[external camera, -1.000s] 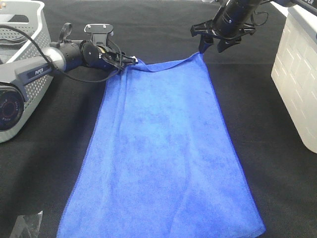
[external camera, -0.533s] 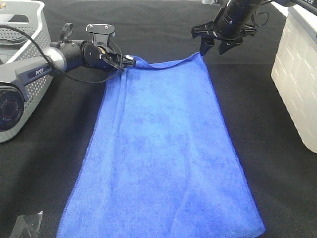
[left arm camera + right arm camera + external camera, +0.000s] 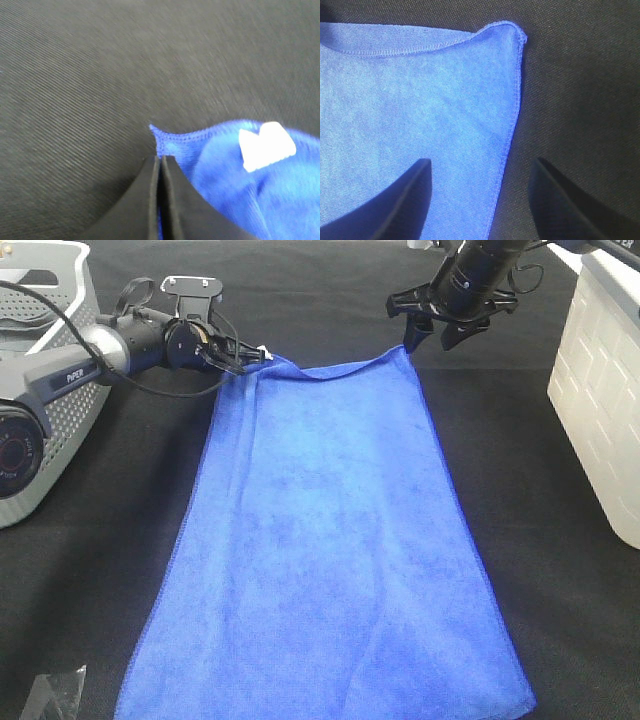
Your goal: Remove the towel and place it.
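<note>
The left end effector (image 3: 160,165) pinches the long royal-blue plush towel's (image 3: 330,540) far corner; the right end effector (image 3: 480,195), spread, straddles the other.

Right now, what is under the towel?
The towel lies flat on the black cloth, which shows all around it. Whatever lies beneath its middle is covered; no bulge shows.

Black ribbed tabletop (image 3: 560,570) — evenly lit

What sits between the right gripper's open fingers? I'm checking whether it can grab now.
The towel, its stitched side edge and corner, over black tabletop, shown in the right wrist view.
</note>
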You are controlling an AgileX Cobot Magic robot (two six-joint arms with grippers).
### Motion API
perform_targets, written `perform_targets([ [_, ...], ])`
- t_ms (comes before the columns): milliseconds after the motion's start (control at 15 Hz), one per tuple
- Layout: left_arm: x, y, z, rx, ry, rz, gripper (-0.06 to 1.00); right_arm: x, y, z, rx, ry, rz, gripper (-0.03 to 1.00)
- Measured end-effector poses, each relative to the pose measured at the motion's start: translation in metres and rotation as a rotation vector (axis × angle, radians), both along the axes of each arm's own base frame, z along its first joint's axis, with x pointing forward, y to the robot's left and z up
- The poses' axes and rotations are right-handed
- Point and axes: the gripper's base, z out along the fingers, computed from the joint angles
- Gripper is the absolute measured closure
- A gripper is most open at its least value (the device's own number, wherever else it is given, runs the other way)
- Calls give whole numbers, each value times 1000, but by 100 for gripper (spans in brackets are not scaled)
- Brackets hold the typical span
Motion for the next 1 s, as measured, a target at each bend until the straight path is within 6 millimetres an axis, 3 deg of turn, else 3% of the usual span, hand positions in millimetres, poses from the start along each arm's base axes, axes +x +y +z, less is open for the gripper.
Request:
perform_targets([
  [667,-2,7,-4,-10,63,102,94,0,0,0,-2,5,1,38],
  [1000,-1,16,-4,-18,69,166,86,0,0,0,-3,5,1,38],
])
